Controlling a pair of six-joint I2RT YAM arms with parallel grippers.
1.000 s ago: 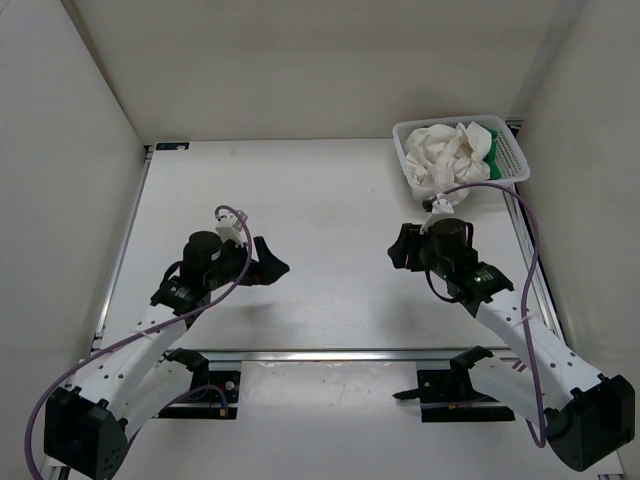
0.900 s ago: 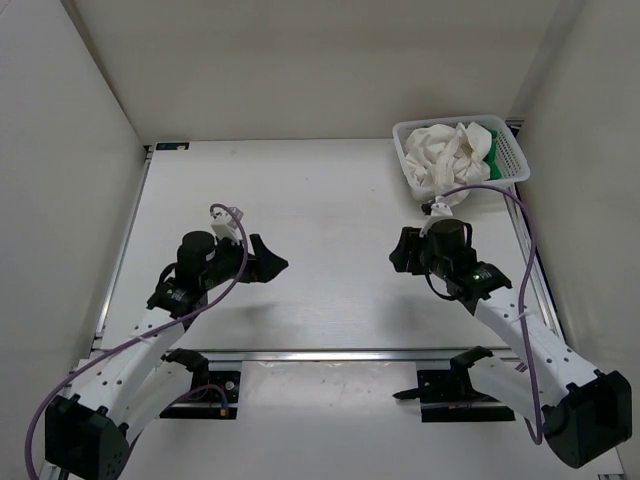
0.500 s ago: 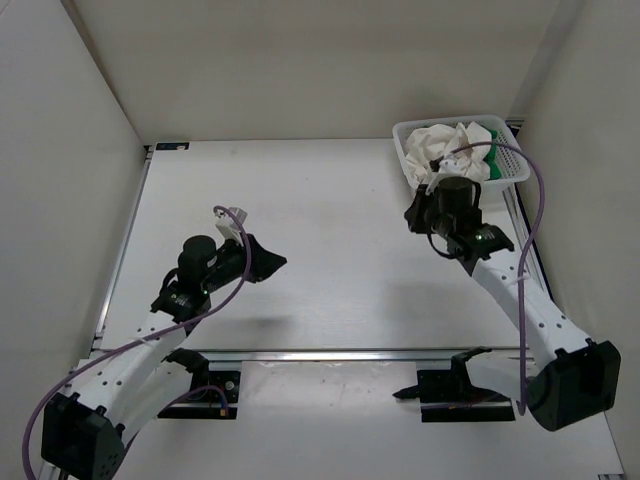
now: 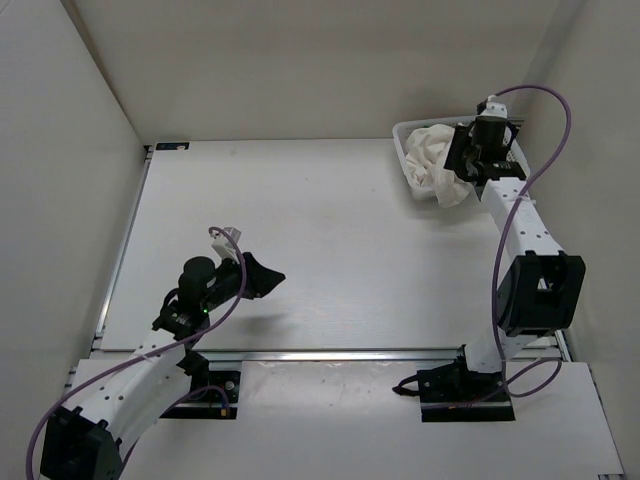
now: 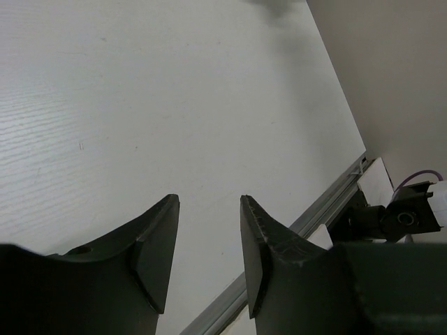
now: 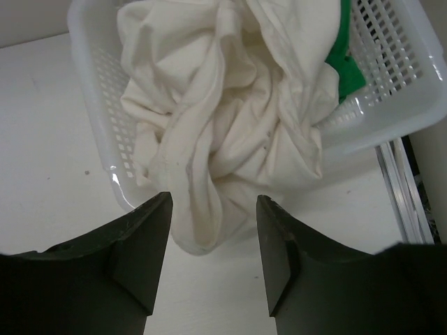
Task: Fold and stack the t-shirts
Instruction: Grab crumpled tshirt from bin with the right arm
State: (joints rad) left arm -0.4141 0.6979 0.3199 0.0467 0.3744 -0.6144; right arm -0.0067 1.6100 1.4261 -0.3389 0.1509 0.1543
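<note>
Cream-white t-shirt (image 6: pixel 223 118) heaped in the basket (image 6: pixel 98 77) now has the right hand (image 6: pixel 213 209), spread apart, newly above it.

Cream-white t-shirt (image 6: pixel 223 118), seemingly a green t-shirt (image 6: pixel 344 68), white mesh basket (image 6: pixel 388 56).

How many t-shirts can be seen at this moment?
2: a cream-white t-shirt spilling over the rim of the basket, and a green t-shirt beside it inside. Others may lie hidden underneath.
</note>
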